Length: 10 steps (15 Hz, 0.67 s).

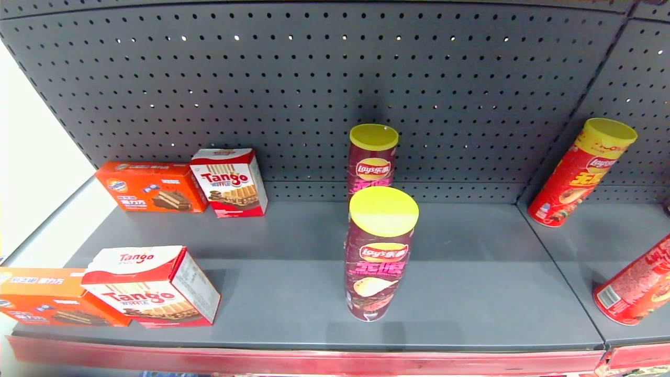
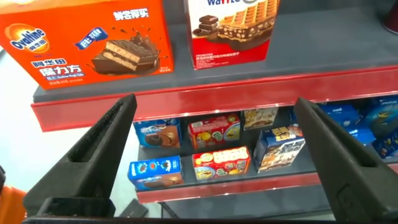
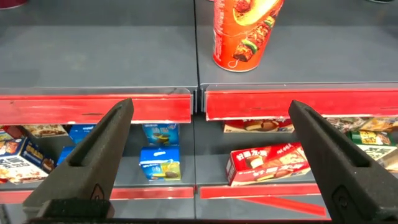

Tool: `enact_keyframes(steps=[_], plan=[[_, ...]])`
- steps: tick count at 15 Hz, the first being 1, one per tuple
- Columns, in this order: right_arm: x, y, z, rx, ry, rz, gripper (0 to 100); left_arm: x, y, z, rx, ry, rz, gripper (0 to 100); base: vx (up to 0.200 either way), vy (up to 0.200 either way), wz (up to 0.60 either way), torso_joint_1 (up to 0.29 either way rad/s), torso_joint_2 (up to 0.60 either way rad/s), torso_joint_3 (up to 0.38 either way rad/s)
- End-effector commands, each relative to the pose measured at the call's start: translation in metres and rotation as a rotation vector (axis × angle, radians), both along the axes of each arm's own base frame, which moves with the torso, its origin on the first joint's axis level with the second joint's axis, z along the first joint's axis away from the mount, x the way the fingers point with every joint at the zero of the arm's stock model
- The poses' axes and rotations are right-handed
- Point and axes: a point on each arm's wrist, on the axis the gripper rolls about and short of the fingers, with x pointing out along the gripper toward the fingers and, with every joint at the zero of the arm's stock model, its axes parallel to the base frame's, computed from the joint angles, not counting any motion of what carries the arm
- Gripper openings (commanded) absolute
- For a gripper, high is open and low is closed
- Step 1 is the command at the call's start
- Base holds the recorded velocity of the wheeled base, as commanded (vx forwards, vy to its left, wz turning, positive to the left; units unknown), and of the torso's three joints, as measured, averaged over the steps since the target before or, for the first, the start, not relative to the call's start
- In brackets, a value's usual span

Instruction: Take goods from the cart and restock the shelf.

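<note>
Left gripper (image 2: 214, 102) hangs before the red strip (image 2: 186, 99) at the front edge of the shelf (image 1: 471, 272), and its two fingers stand wide apart with nothing between them. Right gripper (image 3: 211, 104) hangs the same way, fingers apart and empty, before the joint of two shelf sections. Behind the grey shelf rises a dark pegboard (image 1: 261, 78). At the middle the front dark can (image 1: 379, 256) stands upright with a yellow lid, and the back dark can (image 1: 371, 162) stands right behind it, near the pegboard. On the right section the back red can (image 1: 576, 173) stands close to the pegboard, and the front red can (image 1: 636, 285) is near the front edge, partly cut by the picture. On the left, the front wafer box (image 1: 152, 285) and the front orange box (image 1: 42, 303) are side by side, touching, at the front edge. The back orange box (image 1: 152, 186) and the back wafer box (image 1: 230, 180) are side by side near the pegboard. Below, on the lower shelf (image 2: 261, 183), lie small packs (image 2: 211, 149) in blue, red and yellow.
</note>
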Motion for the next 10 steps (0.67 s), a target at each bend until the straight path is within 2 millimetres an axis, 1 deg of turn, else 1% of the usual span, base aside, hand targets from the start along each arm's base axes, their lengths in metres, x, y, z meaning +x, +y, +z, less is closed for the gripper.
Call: enact_keyframes(steps=[1, 2, 10], plan=[[0.0001, 0.0, 0.0, -0.001, 0.002, -0.001, 100, 0.0, 0.0, -0.0001, 0.0, 0.0, 0.001, 100, -0.2, 0.0, 0.0, -0.002, 0.0, 0.007], [0.0001, 0.0, 0.0, -0.001, 0.002, -0.001, 100, 0.0, 0.0, -0.0001, -0.002, 0.0, 0.001, 100, -0.2, 0.0, 0.0, 0.012, 0.01, 0.002], [0.0001, 0.0, 0.0002, -0.001, 0.0, -0.001, 100, 0.0, 0.0, -0.0001, -0.002, 0.0, 0.001, 100, 0.0, 0.0, 0.0, 0.0, 0.0, 0.0]])
